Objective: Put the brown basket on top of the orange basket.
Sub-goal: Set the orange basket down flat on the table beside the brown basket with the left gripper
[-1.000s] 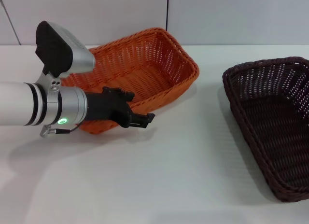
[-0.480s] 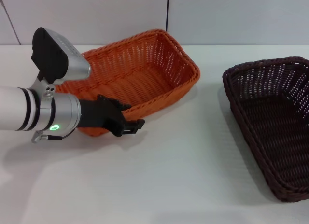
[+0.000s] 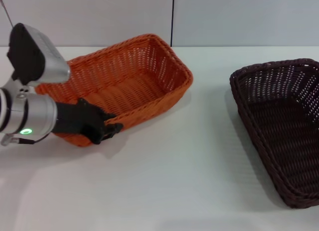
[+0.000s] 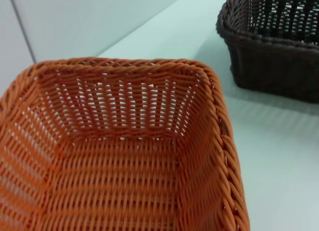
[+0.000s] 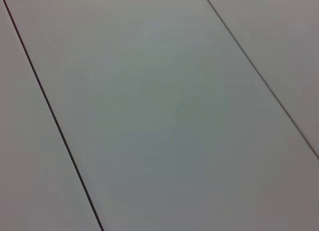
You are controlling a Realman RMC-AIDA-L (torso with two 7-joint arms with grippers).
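The brown basket (image 3: pixel 281 129) is seen at the right edge of the head view, resting on the white table (image 3: pixel 174 181) and cut off by the frame. The orange basket (image 3: pixel 117 86) lies upper left, well apart from it. Its near rim is met by the left gripper (image 3: pixel 107 130), whose fingers appear clamped on the orange basket's rim, though the contact is partly hidden. The right gripper is not shown.

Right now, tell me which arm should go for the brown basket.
Probably the right. The brown basket sits on the robot's right side of the table, while the left gripper is at the orange basket. The right arm isn't in view.
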